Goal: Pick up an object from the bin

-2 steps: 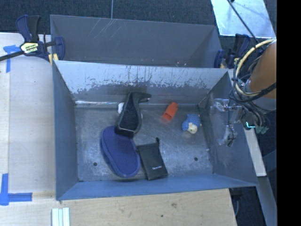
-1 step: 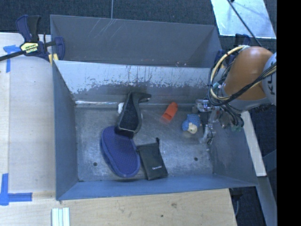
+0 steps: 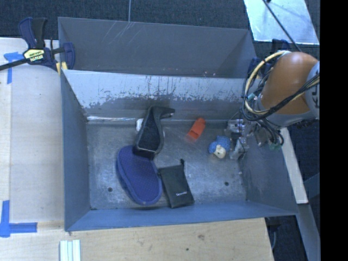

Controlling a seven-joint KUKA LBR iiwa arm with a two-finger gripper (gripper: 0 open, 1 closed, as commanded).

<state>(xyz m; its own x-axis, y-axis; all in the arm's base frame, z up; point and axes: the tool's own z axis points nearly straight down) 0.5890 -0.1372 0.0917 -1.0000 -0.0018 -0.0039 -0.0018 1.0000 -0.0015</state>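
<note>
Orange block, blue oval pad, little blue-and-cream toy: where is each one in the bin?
orange block [image 3: 196, 128]: camera view, middle of its upper face.
blue oval pad [image 3: 136, 176]: camera view, centre of its flat top.
blue-and-cream toy [image 3: 220, 145]: camera view, its blue upper part.

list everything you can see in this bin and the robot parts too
flat oval blue fabric pad: one, blue, floor front left
flat rectangular black pouch: one, black, front centre, beside the pad
curved black plastic piece: one, black, back left, lower end over the pad
small orange block: one, orange, back centre
small rounded toy: one, blue and cream, right, beside gripper
grey metal bin: one, grey, holds these
gripper: one, dark, by right wall
</note>
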